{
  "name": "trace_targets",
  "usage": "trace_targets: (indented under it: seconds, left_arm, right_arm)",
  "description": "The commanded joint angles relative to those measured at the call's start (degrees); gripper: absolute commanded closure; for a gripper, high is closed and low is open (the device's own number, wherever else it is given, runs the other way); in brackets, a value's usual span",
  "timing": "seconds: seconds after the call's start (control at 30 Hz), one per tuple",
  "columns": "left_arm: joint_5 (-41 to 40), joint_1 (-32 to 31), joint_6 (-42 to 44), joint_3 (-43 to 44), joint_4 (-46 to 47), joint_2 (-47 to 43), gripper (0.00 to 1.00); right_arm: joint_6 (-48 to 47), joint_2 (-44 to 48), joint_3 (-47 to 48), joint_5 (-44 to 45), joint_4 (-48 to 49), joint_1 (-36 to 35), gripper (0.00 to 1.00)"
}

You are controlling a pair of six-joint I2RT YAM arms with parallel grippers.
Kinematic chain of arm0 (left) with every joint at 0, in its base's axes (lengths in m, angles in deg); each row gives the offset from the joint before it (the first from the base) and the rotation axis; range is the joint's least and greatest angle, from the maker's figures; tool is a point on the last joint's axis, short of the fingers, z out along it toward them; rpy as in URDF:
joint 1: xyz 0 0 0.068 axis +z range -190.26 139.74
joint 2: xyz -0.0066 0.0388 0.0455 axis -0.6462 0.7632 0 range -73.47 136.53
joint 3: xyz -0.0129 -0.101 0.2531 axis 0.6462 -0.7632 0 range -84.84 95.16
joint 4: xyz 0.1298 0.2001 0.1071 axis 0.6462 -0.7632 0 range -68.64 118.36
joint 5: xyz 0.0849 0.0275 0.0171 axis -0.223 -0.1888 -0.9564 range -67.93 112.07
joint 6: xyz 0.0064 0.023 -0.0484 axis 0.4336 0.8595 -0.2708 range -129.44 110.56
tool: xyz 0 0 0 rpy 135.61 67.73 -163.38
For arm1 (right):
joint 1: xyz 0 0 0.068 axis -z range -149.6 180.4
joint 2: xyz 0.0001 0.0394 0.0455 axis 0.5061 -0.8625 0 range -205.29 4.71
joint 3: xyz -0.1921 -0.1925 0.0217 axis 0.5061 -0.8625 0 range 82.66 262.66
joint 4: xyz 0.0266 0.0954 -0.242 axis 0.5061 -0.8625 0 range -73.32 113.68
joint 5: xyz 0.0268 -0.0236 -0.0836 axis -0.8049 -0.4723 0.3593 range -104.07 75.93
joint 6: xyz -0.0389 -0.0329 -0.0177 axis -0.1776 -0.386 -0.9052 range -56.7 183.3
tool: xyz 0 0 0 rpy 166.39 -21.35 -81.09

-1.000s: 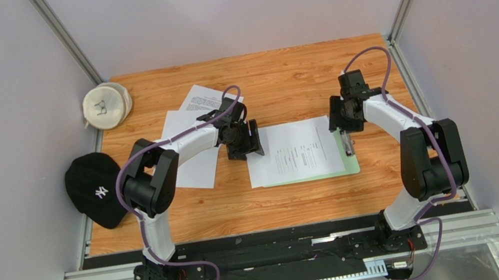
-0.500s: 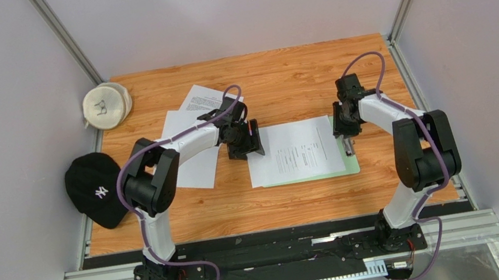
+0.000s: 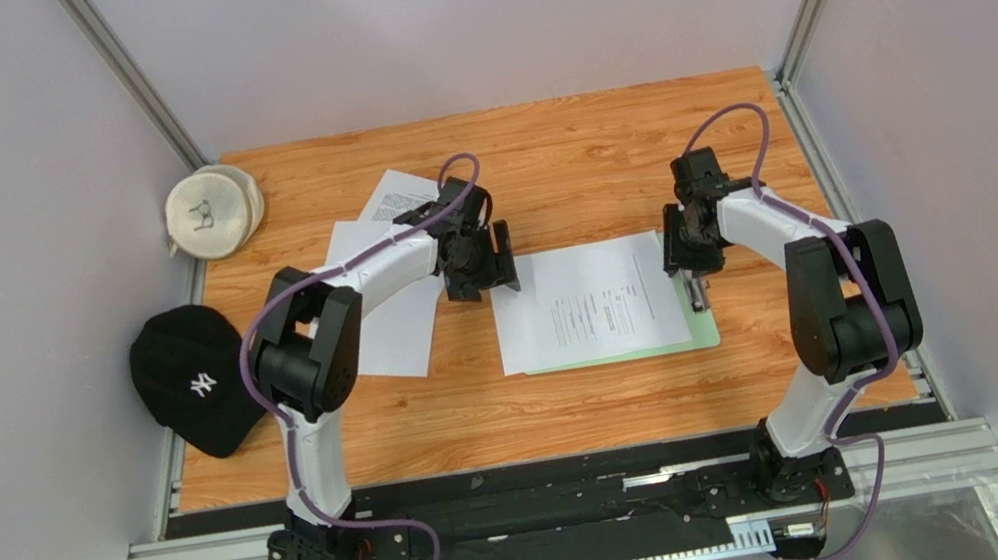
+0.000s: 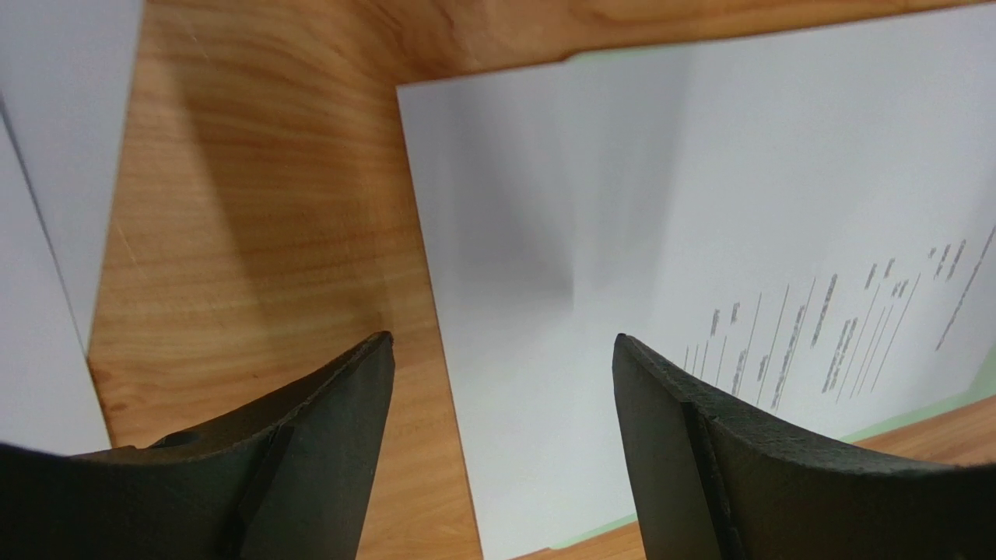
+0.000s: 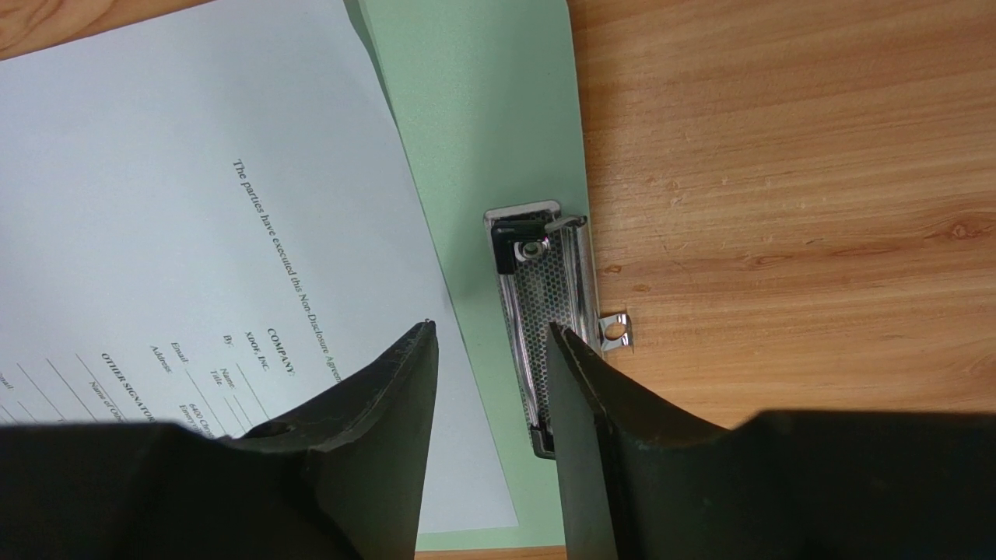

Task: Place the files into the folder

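Observation:
The pale green folder (image 3: 704, 331) lies mid-table with one white printed sheet (image 3: 588, 302) on it, overhanging its left edge. Its metal clip (image 5: 547, 315) sits at the right short edge; the sheet stops short of it. Two more sheets (image 3: 379, 300) lie to the left under the left arm. My left gripper (image 3: 483, 280) is open and empty, hovering over the sheet's left edge (image 4: 561, 268). My right gripper (image 3: 684, 261) is open and empty just above the clip, jaws astride the green strip (image 5: 491, 105) beside the clip.
A black cap (image 3: 190, 378) lies off the table's left edge. A white round pouch (image 3: 211, 211) sits at the back left corner. Grey walls enclose three sides.
The right gripper has moved slightly left and lower toward the clip. The left gripper has moved a little toward the back of the table. The sheet has not moved.

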Motion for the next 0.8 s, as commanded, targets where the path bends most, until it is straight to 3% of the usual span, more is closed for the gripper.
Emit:
trace_targets:
  seconds: [0.0,0.4,0.77]
  left_arm:
    - [0.3,2.3,1.9,4.3,-0.5,3.3,0.22]
    - [6.7,1.9,2.5,6.2,1.4,6.9,0.26]
    - [7.3,0.9,3.0,5.6,2.4,6.5,0.26]
  right_arm:
    - [-0.7,0.4,1.9,0.4,0.4,0.0,0.56]
    - [-0.5,0.0,1.8,0.1,0.9,0.0,0.57]
    - [-0.5,0.0,1.8,-0.3,0.7,0.0,0.57]
